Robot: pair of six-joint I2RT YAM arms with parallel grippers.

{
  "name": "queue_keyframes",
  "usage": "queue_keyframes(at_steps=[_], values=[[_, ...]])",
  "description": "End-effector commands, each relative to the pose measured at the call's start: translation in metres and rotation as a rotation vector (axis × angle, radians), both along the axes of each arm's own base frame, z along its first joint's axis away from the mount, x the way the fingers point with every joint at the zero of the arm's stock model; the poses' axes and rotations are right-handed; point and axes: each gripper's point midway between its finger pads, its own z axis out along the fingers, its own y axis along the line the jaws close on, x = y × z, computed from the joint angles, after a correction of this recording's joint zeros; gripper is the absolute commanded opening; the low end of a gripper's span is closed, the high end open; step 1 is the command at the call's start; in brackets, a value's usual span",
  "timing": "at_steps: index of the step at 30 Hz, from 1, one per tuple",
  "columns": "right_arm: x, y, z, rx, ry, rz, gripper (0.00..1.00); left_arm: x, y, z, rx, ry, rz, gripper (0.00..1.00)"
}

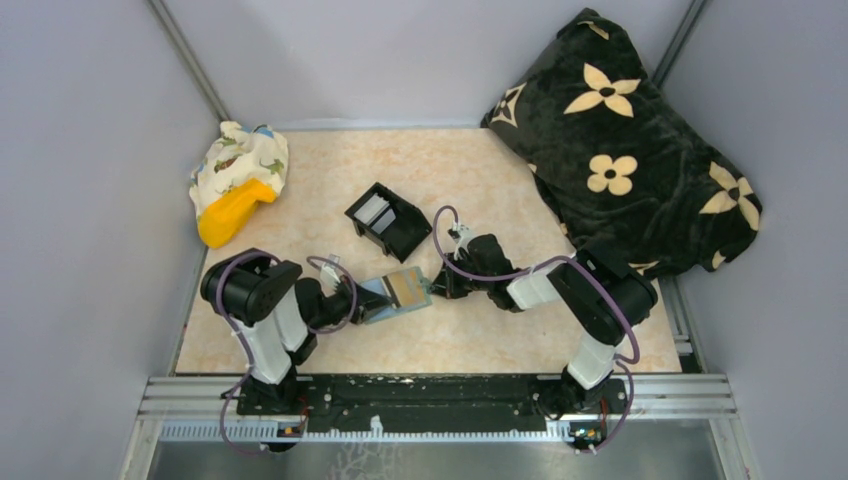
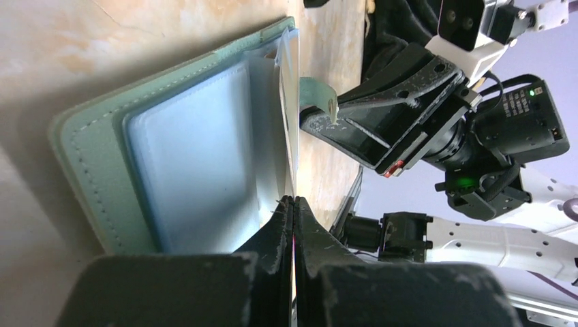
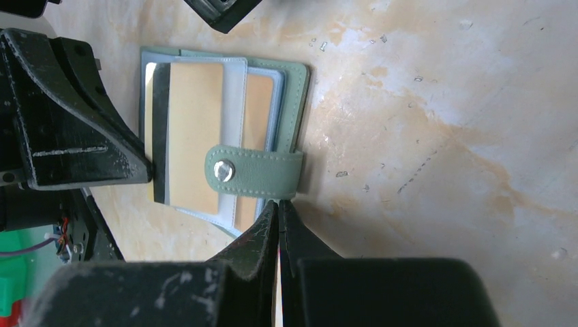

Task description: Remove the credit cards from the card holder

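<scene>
The sage-green card holder (image 1: 420,297) lies open on the table between my two grippers, blue-grey pockets up (image 2: 198,157). A tan-gold credit card (image 3: 194,136) with a dark stripe sticks partly out of its pocket; a second tan card (image 3: 260,102) sits in the pocket beneath. The snap tab (image 3: 255,174) lies across them. My left gripper (image 2: 293,199) is shut on the outer edge of the protruding card, seen edge-on (image 2: 292,102). My right gripper (image 3: 279,202) is shut, its tips against the holder's edge by the tab's base; I cannot tell if it pinches anything.
A black plastic box (image 1: 388,220) with pale contents stands just behind the holder. A patterned cloth bundle with a yellow object (image 1: 238,185) lies at the back left. A black flowered blanket (image 1: 630,150) covers the back right. Grey walls close in both sides.
</scene>
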Motion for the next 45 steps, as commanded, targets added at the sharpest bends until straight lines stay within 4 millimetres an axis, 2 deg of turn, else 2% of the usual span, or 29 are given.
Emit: queue_keyframes(at_steps=[1,8,14,16,18,21,25,31,36,39,42,43,45], values=[[-0.017,-0.030,-0.045,-0.171,0.102,-0.028,0.00,-0.026,0.016,0.027,-0.051,-0.108,0.002,0.00],[-0.016,-0.030,-0.043,-0.171,0.101,-0.026,0.00,-0.042,0.022,0.023,-0.035,-0.089,-0.030,0.00],[-0.013,-0.029,-0.032,-0.163,0.076,-0.026,0.00,-0.047,0.021,-0.005,0.050,-0.022,-0.082,0.00],[-0.012,-0.028,-0.022,-0.164,0.054,-0.015,0.00,-0.044,0.019,-0.010,0.073,-0.033,-0.097,0.00],[-0.006,-0.026,0.003,-0.170,-0.008,-0.019,0.00,-0.039,0.018,-0.012,0.083,-0.039,-0.103,0.00],[-0.002,-0.031,0.027,-0.182,-0.066,-0.040,0.00,-0.033,0.016,-0.017,0.091,-0.030,-0.100,0.00],[0.000,-0.035,0.046,-0.182,-0.106,-0.053,0.00,-0.027,0.011,-0.014,0.052,-0.037,-0.101,0.00],[0.001,-0.034,0.050,-0.176,-0.110,-0.051,0.00,-0.022,0.001,-0.011,-0.020,-0.002,-0.101,0.00],[0.000,-0.033,0.047,-0.177,-0.106,-0.046,0.00,-0.021,0.002,-0.006,-0.002,-0.033,-0.089,0.00],[0.000,-0.032,0.045,-0.176,-0.104,-0.041,0.00,-0.021,0.004,-0.007,0.038,-0.037,-0.091,0.00],[0.001,-0.030,0.045,-0.171,-0.102,-0.037,0.00,-0.012,0.004,0.002,0.088,-0.104,-0.095,0.00],[0.001,-0.029,0.044,-0.170,-0.101,-0.035,0.00,-0.013,0.007,-0.005,0.133,-0.075,-0.096,0.00],[0.001,-0.029,0.043,-0.168,-0.098,-0.034,0.00,-0.004,0.013,-0.006,0.230,-0.095,-0.092,0.00]])
